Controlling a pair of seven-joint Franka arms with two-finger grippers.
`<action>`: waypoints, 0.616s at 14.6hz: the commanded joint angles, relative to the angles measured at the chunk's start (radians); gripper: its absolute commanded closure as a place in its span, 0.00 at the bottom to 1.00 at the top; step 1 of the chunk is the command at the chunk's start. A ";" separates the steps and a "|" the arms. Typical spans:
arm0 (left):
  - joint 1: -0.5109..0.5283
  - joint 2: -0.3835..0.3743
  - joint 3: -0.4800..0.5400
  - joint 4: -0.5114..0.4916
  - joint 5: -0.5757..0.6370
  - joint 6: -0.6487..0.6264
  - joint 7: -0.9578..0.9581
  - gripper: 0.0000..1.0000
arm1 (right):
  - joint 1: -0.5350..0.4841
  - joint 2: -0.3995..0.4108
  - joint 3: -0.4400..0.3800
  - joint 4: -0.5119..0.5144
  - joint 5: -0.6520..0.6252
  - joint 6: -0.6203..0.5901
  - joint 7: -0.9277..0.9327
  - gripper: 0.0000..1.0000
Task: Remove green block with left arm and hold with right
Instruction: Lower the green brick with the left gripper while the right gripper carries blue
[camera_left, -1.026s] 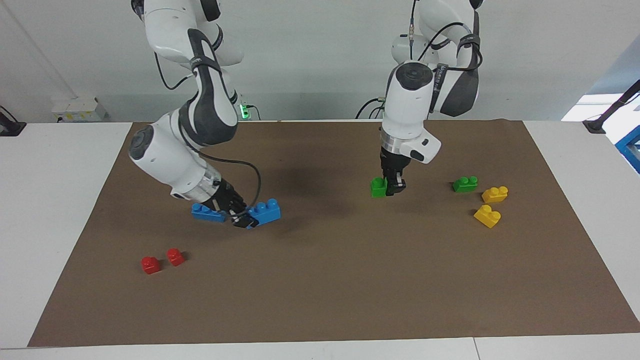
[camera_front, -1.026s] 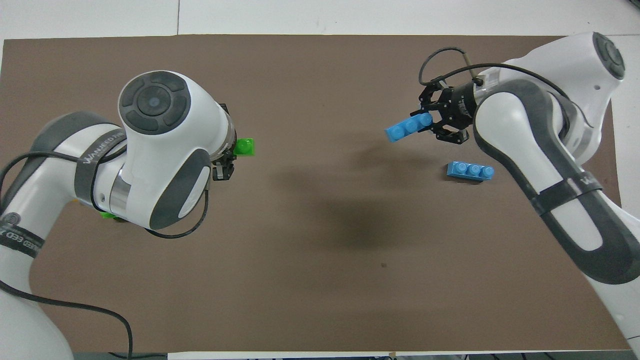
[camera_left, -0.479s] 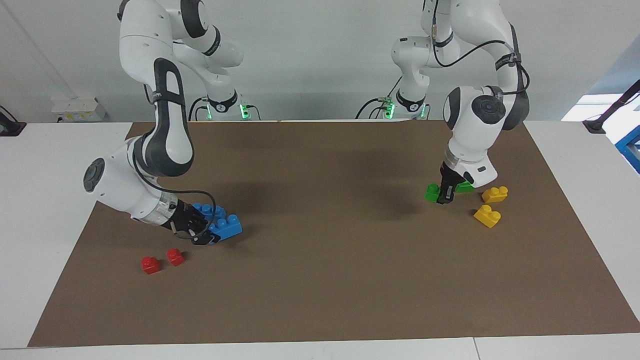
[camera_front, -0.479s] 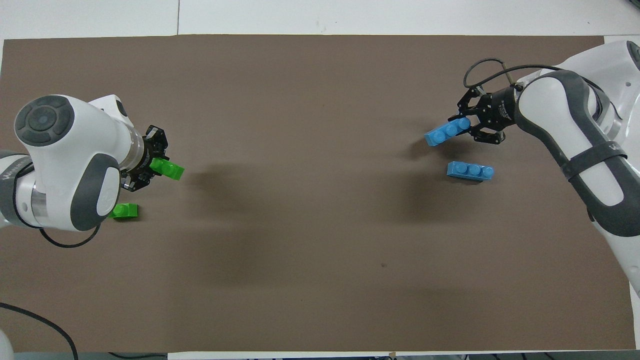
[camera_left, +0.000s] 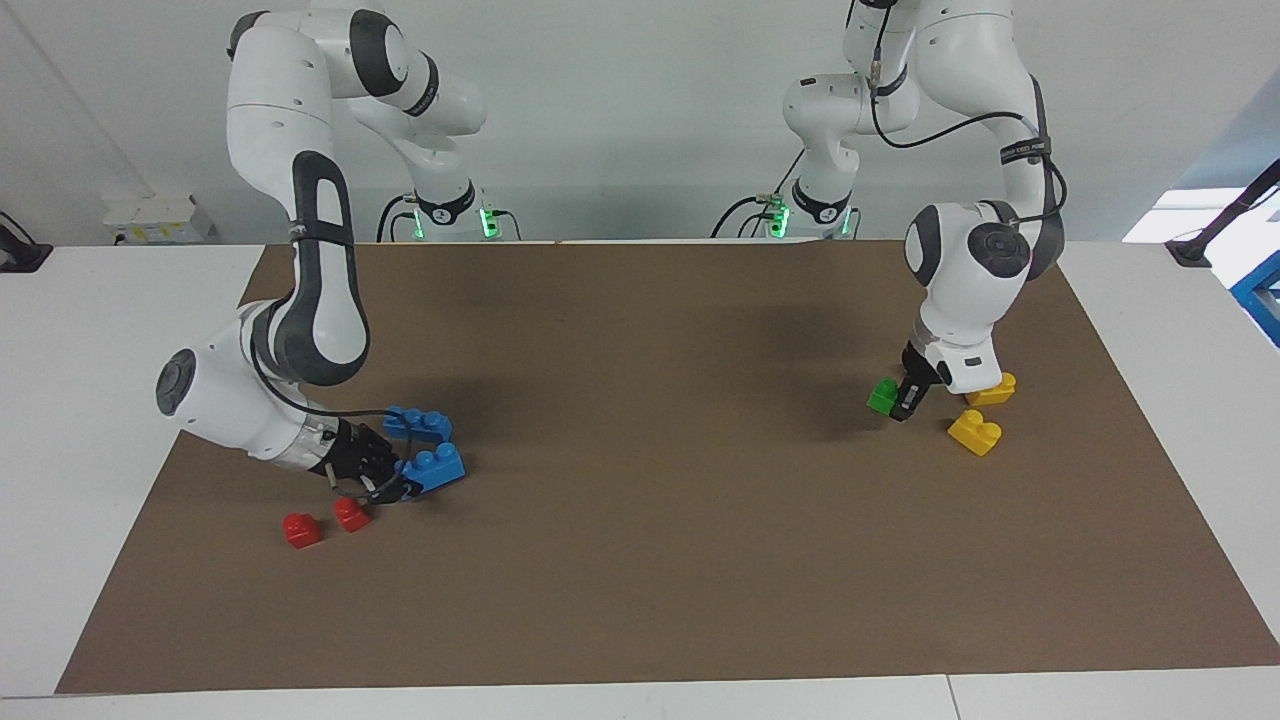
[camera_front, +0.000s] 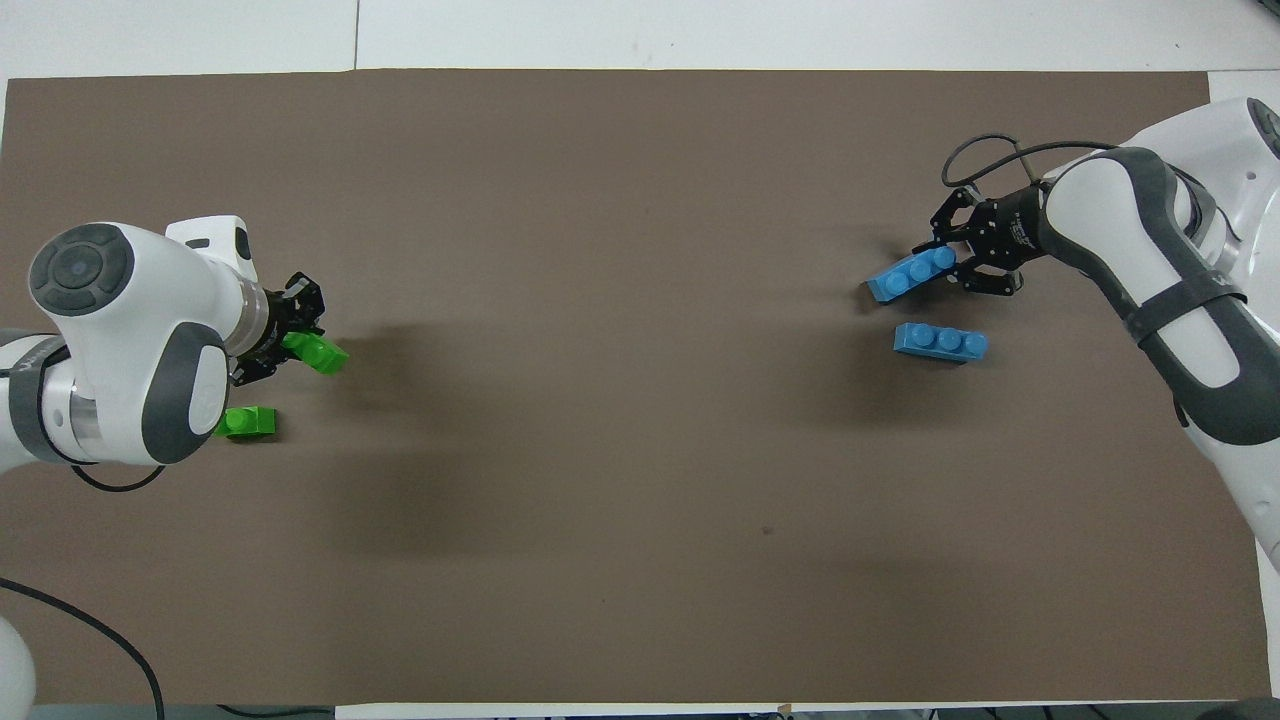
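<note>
My left gripper (camera_left: 906, 399) is shut on a green block (camera_left: 883, 396) and holds it tilted, low over the brown mat (camera_left: 660, 560), beside the yellow blocks. The gripper (camera_front: 287, 342) and block (camera_front: 320, 354) also show in the overhead view. A second green block (camera_front: 249, 422) lies on the mat by the left arm; the arm hides it in the facing view. My right gripper (camera_left: 383, 487) is shut on a blue three-stud brick (camera_left: 433, 467), low over the mat near the red blocks. The overhead view shows that gripper (camera_front: 962, 267) and brick (camera_front: 911, 275) too.
A second blue brick (camera_left: 418, 423) lies on the mat beside the held one, nearer to the robots. Two red blocks (camera_left: 300, 530) (camera_left: 351, 514) lie close to the right gripper. Two yellow blocks (camera_left: 991, 389) (camera_left: 975, 432) lie by the left gripper.
My left gripper carried the green block from mid-mat toward the left arm's end and lowered it. My right gripper carried the blue brick toward the right arm's end and down near the red blocks.
</note>
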 joint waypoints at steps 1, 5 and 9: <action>0.010 0.051 -0.005 -0.006 -0.011 0.073 0.063 1.00 | -0.013 0.023 0.017 0.026 -0.006 -0.004 0.032 1.00; 0.013 0.076 -0.005 -0.003 -0.010 0.087 0.100 1.00 | -0.005 0.026 0.019 0.026 0.000 0.033 0.167 1.00; 0.014 0.080 -0.005 -0.004 -0.011 0.082 0.184 1.00 | 0.022 0.026 0.020 0.025 0.048 0.076 0.240 1.00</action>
